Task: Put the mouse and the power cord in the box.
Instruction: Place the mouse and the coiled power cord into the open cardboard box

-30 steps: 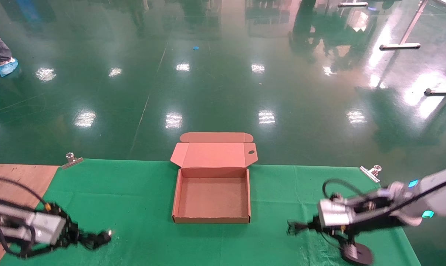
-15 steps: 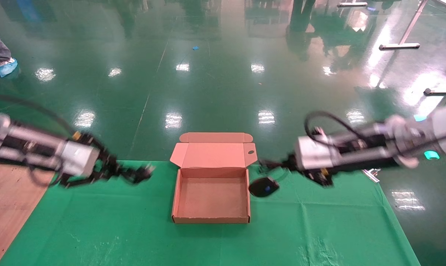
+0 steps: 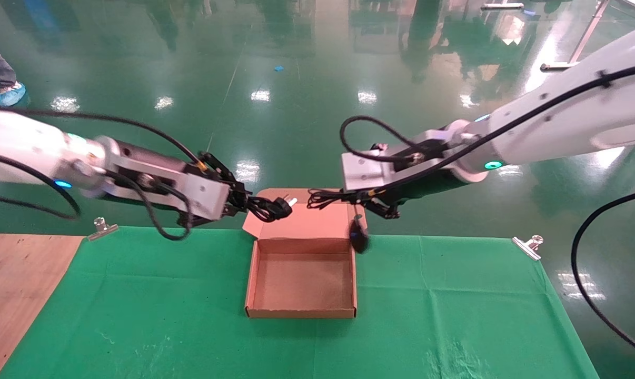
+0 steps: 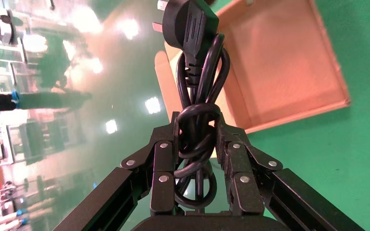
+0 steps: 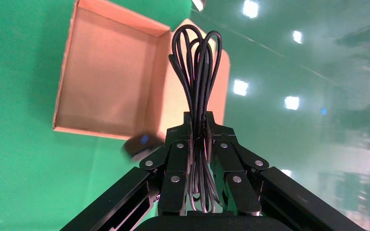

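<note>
Your left gripper (image 3: 251, 204) is clamped on the bundled black power cord (image 4: 197, 110) above the brown cardboard box's (image 3: 301, 279) lid. Your right gripper (image 3: 344, 199) pinches the thin cable loops; the black oval mouse (image 3: 357, 235) dangles at the wall's edge and may swing outside.

boxes: one, the box (image 3: 301, 273), lid open
mice: one, the mouse (image 3: 357, 235), black, hanging on its thin cable
power cords: one, the power cord (image 3: 269, 207), bundled, with one plug
grippers: two, the left gripper (image 3: 244, 202) and the right gripper (image 3: 349, 197)
metal clips: two, one clip (image 3: 101, 227) on the left of the green cloth (image 3: 165, 295), one clip (image 3: 528, 245) on the right
green cloths: one
</note>
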Motion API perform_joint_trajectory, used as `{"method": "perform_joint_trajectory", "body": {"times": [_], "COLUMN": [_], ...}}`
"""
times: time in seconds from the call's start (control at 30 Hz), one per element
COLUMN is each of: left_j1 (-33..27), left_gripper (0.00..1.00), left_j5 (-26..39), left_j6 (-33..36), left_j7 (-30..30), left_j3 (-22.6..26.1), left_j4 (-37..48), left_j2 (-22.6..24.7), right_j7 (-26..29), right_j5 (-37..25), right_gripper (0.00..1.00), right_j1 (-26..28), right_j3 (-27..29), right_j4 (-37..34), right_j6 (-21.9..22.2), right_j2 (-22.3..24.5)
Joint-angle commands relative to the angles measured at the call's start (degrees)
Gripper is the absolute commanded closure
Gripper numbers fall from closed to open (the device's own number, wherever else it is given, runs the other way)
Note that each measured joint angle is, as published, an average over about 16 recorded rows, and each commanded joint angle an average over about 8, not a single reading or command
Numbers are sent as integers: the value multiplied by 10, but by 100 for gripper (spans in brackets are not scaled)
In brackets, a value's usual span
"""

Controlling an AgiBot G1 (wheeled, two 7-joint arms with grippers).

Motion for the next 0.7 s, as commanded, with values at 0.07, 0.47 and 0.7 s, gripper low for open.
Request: {"method": "perform_joint_trajectory", "body": {"times": [0.07, 0.47, 0.7], "left_j1": [12, 100, 255], "left_gripper": [100, 100, 99], "left_j5": [6, 4, 8], "left_j6": [-30, -224, -442], "left_j7": [23, 91, 77], "left_j3": [3, -18, -47], "left_j4": [20, 47, -60], "left_j2": [16, 60, 86], "right_j7": [-28, -106, -129], "right_j5": [1, 31, 48], "right_gripper": [100, 100, 100], "right_j1": [7, 28, 36], "right_j3": [-2, 3, 7], "right_j4": [-51, -169, -197], "right_j6": [11, 25, 8], "right_j2": [-24, -55, -45]}}
